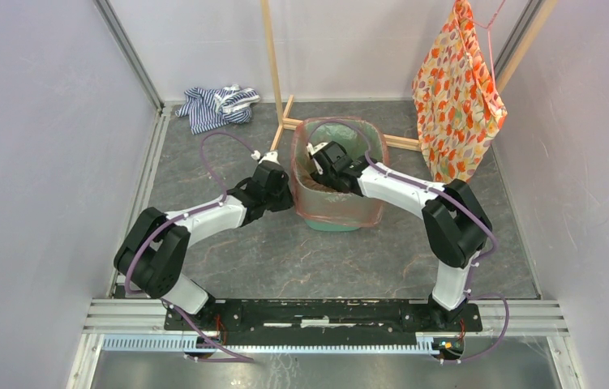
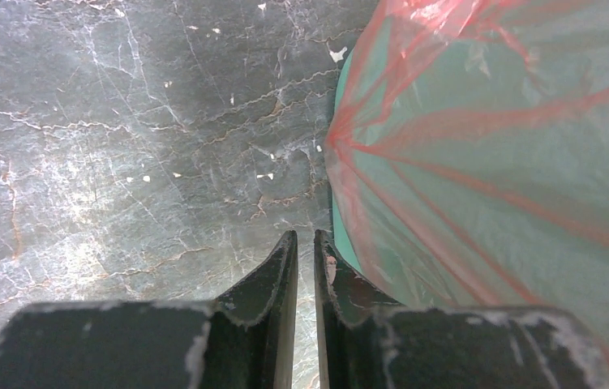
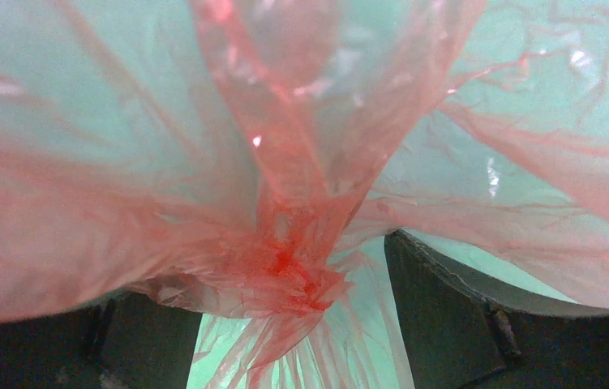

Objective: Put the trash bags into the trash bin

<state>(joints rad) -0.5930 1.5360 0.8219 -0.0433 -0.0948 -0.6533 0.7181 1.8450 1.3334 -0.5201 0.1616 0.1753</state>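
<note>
Top view, just past centre toward 12 o'clock: mint-green trash bin [image 1: 359, 139], upright on grey marbled table [image 1: 285, 259]. Inside it and over its rim: translucent red-orange trash bag [image 1: 329, 212], mouth folded outward, film draped down the outer walls and reaching nearly to the base on the 6 o'clock side.

At the bin's 9 o'clock wall, outside it and beside the draped film: left gripper [image 2: 301, 237]. Clenched almost fully, black fingers [image 2: 272, 284] parted only by a thin slit, with bare table visible through it. Nothing visibly pinched; only a pink smudge on the inner face of the right-hand finger. Between 1 and 4 o'clock of that wrist view: film pulled into tight red creases over green plastic, with a bare green edge just beside the fingertips.

Reaching in from 4 o'clock, down through the bin's mouth: right gripper [image 3: 272, 279]. Released, jaws spread wide, with a crumpled knot of bag film bunched between them and more film lying over the left-hand finger. Green bin wall behind the film all round.

At the bin's 2 o'clock, apart from it: orange floral cloth [image 1: 455, 105], hanging. At 10 o'clock, near the back wall: blue-and-white striped garment [image 1: 218, 105], crumpled. At 11 o'clock, near the rim: wooden rack [image 1: 273, 65], post upright.
</note>
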